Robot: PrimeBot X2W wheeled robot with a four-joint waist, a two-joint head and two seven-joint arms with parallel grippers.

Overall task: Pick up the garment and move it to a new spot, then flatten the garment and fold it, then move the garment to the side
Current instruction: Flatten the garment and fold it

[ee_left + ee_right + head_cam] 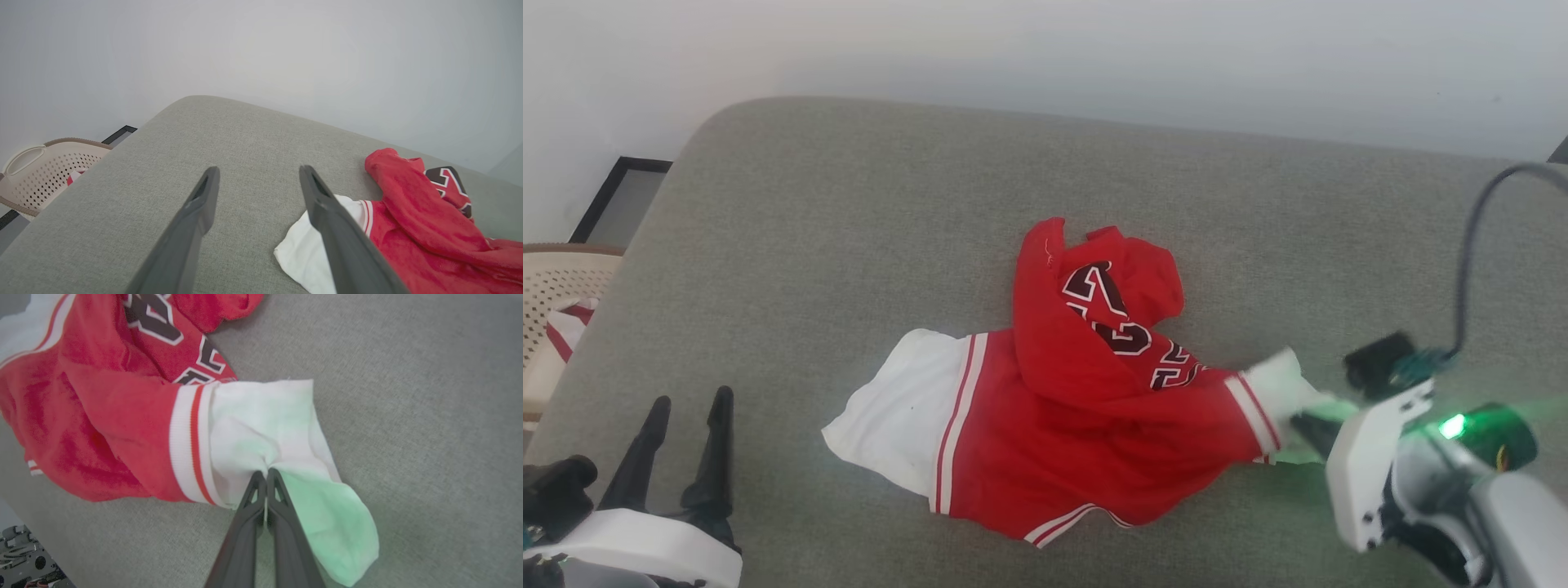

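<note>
One red jersey crumpled on one grey cushion.
Your right gripper clamps its right white sleeve; your left gripper sits near left, fingers apart.

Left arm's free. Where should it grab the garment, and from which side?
Take the free white sleeve, at its outer hem corner, coming in from the robot's left. It lies flat and spread toward the open left gripper, while the right gripper is shut on the opposite sleeve. The red middle of the garment is bunched, so likely a poorer hold.
</note>
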